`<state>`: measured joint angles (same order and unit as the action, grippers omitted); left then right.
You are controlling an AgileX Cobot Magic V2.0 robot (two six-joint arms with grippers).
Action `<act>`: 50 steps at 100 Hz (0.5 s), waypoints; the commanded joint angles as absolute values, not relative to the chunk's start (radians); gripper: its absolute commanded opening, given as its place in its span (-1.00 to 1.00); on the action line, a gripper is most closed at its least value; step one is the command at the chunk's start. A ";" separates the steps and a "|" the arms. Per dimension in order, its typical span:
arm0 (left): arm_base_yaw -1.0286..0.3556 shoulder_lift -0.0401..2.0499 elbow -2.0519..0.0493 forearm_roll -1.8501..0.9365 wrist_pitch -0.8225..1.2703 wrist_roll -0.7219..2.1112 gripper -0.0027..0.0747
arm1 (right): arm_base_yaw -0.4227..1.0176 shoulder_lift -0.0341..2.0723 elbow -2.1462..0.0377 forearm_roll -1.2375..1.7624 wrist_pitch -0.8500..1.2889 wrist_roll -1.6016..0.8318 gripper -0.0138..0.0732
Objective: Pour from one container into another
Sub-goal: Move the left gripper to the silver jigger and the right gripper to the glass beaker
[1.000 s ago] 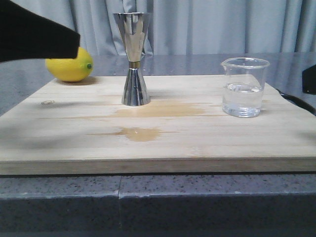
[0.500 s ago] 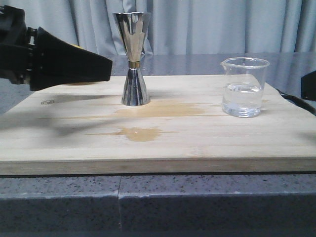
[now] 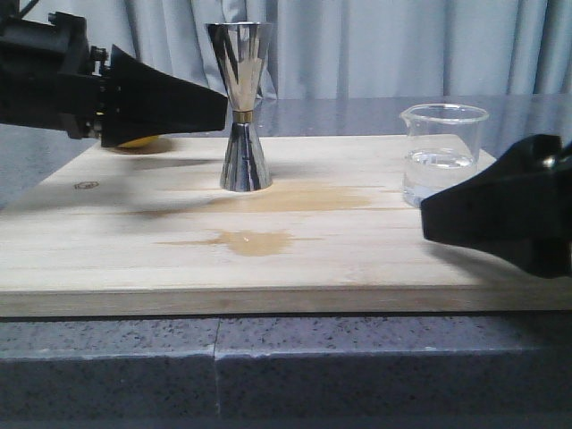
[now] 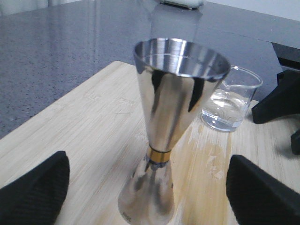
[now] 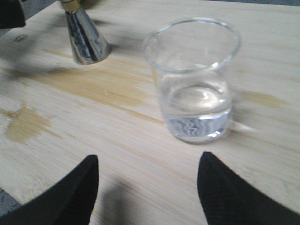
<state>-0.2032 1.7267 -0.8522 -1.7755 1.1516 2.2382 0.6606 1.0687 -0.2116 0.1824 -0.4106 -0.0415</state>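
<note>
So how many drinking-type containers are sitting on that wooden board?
2. A tall steel jigger stands toward the board's back left, and a clear glass beaker holding some water stands on the right. The right gripper hides part of the board there.

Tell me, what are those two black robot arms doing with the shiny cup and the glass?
The robot is getting ready to pour. Its left claw is open just short of the steel jigger, not touching it. Its right claw is open just in front of the glass beaker, which holds some clear liquid. Both stand upright on the wooden board, which has damp stains. A lemon peeks out behind the left arm.
</note>
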 commanded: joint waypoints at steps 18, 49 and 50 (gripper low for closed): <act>-0.263 1.736 -0.904 -1.850 1.264 2.257 0.62 | 0.688 1.154 -0.237 0.200 -0.615 -0.052 0.23; -0.267 1.736 -0.939 -1.850 1.254 2.262 0.56 | 0.688 1.154 -0.237 0.226 -0.656 -0.079 0.23; -0.267 1.736 -0.939 -1.850 1.254 2.262 0.56 | 0.688 1.154 -0.237 0.229 -0.656 -0.083 0.23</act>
<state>-0.2571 1.7711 -0.9101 -1.7755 1.1539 2.2595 0.6883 1.1606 -0.2134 0.2153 -0.5681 -0.0515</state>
